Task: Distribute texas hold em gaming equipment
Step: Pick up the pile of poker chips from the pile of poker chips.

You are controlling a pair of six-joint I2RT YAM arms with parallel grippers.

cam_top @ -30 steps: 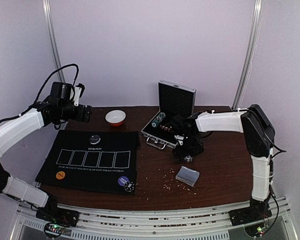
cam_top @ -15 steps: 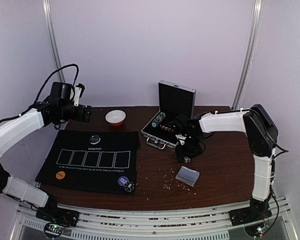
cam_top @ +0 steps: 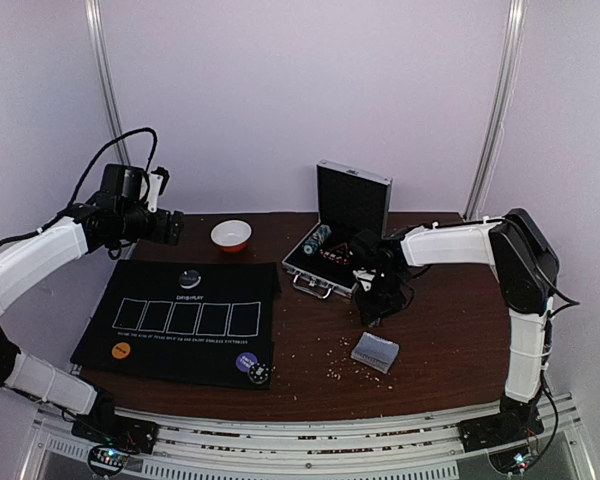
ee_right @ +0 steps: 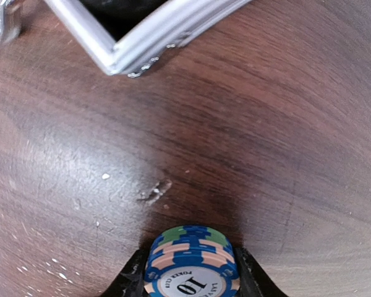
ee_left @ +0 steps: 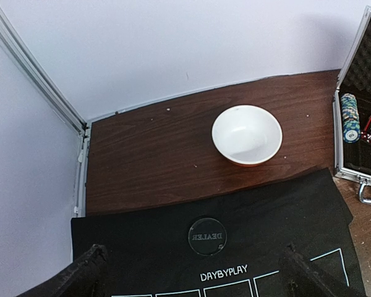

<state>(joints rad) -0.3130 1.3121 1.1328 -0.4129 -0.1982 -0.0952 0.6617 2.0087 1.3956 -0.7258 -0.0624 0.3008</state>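
Observation:
My right gripper [ee_right: 191, 277] is shut on a short stack of blue, green and pink poker chips [ee_right: 191, 260] marked 10, low over the brown table just right of the open case [cam_top: 342, 230]; its fingers [ee_right: 131, 279] press both sides. In the top view this gripper [cam_top: 379, 302] hangs behind the grey-blue deck of cards [cam_top: 375, 352]. My left gripper [ee_left: 195, 272] stands open above the black mat [ee_left: 284, 204], over the black DEALER disc [ee_left: 207, 236]. An orange disc [cam_top: 121, 350], a purple disc [cam_top: 246, 362] and a striped chip [cam_top: 259, 373] lie on the mat's near edge.
A white bowl with an orange base [ee_left: 247, 135] sits behind the mat. The aluminium case [ee_left: 358, 124] holds a row of chips [ee_left: 350, 117]; its corner [ee_right: 142, 37] lies close ahead of my right gripper. Crumbs dot the table near the deck.
My right gripper has closed from wide open onto the chip stack and shifted slightly to the right. The left arm has not moved.

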